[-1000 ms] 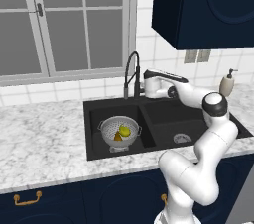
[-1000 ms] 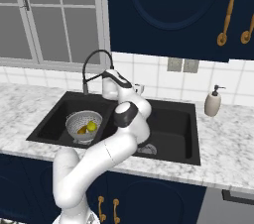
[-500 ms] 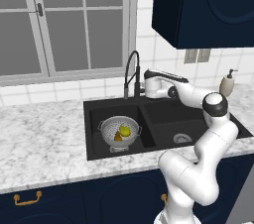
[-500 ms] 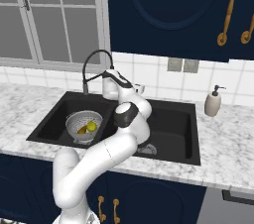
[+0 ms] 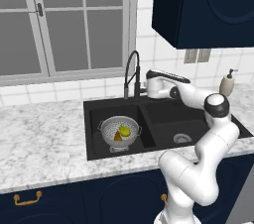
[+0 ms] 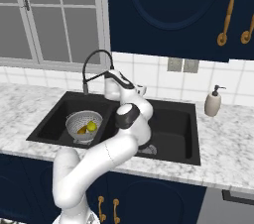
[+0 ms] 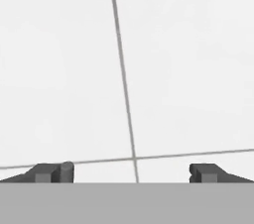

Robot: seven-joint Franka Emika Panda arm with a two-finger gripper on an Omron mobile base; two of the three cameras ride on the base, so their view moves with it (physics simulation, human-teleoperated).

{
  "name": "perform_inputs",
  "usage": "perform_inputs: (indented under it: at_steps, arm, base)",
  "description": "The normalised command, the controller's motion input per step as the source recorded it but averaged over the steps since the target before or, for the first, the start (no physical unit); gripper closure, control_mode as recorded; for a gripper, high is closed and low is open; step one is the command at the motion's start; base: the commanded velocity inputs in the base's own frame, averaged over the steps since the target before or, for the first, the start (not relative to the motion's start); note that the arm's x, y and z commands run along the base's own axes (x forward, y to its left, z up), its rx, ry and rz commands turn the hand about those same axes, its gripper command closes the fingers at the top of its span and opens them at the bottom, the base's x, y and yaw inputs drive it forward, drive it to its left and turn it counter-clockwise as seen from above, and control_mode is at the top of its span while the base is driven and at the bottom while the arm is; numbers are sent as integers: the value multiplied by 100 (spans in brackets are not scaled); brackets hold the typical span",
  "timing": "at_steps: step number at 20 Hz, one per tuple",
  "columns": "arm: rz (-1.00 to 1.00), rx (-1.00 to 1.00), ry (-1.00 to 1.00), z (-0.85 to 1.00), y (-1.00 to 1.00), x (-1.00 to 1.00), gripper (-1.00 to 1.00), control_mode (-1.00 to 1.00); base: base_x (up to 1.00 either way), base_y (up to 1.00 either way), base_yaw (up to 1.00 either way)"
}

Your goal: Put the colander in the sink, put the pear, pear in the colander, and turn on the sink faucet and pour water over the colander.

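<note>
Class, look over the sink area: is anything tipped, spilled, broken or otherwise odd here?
Nothing stands out. The colander sits upright in the left basin of the sink with both pears inside. No water is running from the faucet. The soap dispenser stands upright on the counter.

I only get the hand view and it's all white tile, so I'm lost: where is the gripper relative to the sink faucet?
Observer: The gripper is at the back of the sink, close beside the sink faucet, on its right in the left base view, facing the wall.
Operator: Where's the colander?
Observer: The colander sits in the left basin.
Operator: And the pears?
Observer: Both lie inside it: the yellow-green pear and the brownish-orange pear.
</note>
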Motion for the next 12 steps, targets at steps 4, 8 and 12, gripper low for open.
perform_inputs:
  at_steps: [4,8,12]
  arm:
    - [0,6,0,0,-92,0,-100,-100]
    - [0,6,0,0,-87,0,-100,-100]
    - [0,6,0,0,-83,0,-100,-100]
  base:
    - [0,0,0]
    - [0,0,0]
    - [0,0,0]
